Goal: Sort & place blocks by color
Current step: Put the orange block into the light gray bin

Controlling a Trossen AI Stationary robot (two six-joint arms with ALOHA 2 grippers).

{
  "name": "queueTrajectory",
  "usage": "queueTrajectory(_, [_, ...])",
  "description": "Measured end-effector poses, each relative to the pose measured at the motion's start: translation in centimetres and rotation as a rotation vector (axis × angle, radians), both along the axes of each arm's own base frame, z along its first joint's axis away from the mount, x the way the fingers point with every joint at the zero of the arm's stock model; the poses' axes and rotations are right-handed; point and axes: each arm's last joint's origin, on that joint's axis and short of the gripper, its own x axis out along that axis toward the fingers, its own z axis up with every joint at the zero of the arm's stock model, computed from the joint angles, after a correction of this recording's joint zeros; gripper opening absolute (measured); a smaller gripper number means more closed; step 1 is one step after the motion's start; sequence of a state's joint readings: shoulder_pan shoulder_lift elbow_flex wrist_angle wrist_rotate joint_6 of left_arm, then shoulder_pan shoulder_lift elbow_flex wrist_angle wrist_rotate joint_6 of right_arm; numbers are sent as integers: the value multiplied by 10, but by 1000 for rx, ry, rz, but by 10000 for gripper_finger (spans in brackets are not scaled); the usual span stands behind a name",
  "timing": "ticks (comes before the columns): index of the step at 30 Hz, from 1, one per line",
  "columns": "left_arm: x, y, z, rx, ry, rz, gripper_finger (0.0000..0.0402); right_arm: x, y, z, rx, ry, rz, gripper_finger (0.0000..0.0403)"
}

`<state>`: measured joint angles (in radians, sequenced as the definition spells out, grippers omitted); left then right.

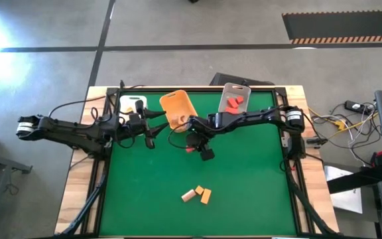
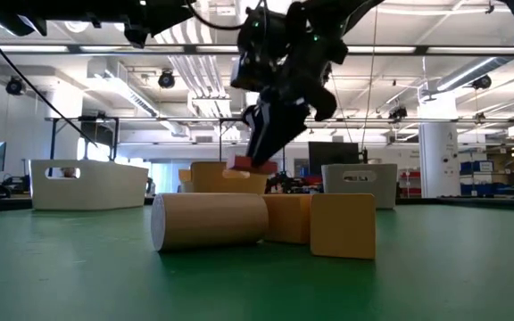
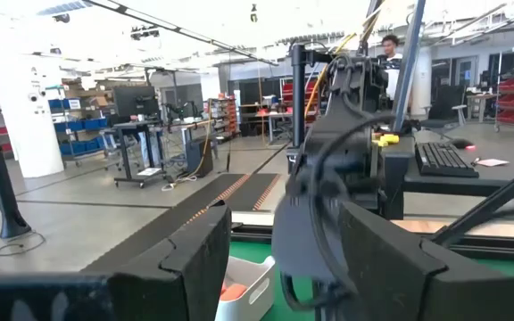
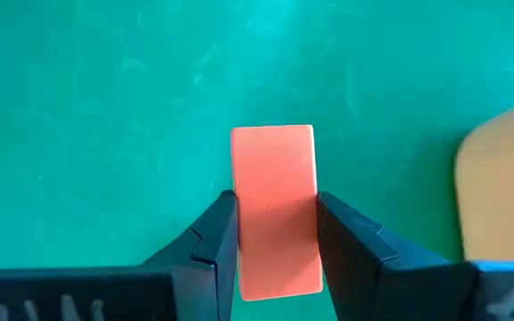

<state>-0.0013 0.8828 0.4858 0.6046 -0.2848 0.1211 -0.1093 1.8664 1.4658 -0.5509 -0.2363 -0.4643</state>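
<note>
Red block [image 4: 274, 209] clamped between right gripper [image 4: 275, 234] jaws; above mat.

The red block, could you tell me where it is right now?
The red block is clamped in the right end effector, above the mat's middle, just below the orange bin in the high view.

A: What sits at the far end of the green mat [image 1: 244, 186]?
B: Three bins: a white bin [image 1: 132, 103], an orange bin [image 1: 176, 109] tilted beside it, then a grey bin [image 1: 234, 95].
A: Beyond the table?
B: A person [image 3: 389, 49] stands by a keyboard [image 3: 443, 159].
</note>
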Motion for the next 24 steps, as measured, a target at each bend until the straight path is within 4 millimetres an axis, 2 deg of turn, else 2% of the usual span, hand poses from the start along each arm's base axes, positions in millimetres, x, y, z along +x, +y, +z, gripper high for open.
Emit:
queueTrajectory(7, [0,0,-1,-5,8,-1,192,-15,4,32,32,-13,-53,110])
queueTrajectory(14, [5,0,-7,-9,47,-2,192,-41,8,63,83,20,-131,110])
queueTrajectory(20, [14,0,-17,-14,100,-2,192,-66,19,71,127,45,-182,110])
queueTrajectory(24, [24,0,-27,-63,147,-9,192,-83,25,64,134,56,-233,110])
